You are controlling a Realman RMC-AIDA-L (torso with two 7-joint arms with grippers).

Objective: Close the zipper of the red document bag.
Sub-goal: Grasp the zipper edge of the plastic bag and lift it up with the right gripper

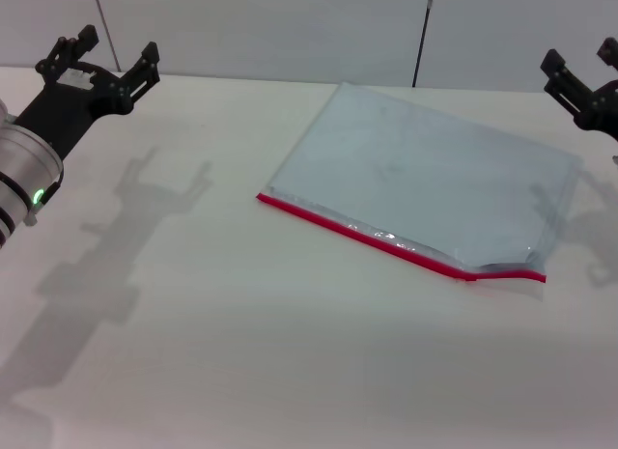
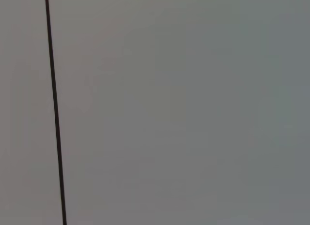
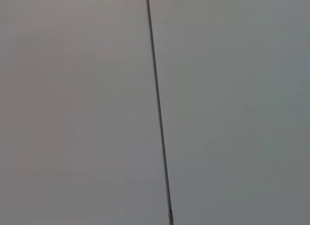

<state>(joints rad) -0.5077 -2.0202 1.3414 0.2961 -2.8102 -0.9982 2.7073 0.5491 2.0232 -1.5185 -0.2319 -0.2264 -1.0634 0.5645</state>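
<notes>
On the table (image 1: pixel 193 352) the red document bag (image 1: pixel 425 169) lies flat right of centre, zipper (image 1: pixel 386 244) on its near edge. Left hand (image 1: pixel 108 58) and right hand (image 1: pixel 579 68) raised, both spread wide, empty. Nothing started; next: pin the bag, find the slider

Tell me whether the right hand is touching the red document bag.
Apart. The head view shows the right hand raised at the table's far right edge, with bare table between it and the red document bag; nothing is in its open fingers.

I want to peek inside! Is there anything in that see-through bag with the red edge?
Nothing shows through the bag; it lies flat on the table, looking empty. The plastic is cloudy, so a thin sheet could be missed. Both claws hang far away.
</notes>
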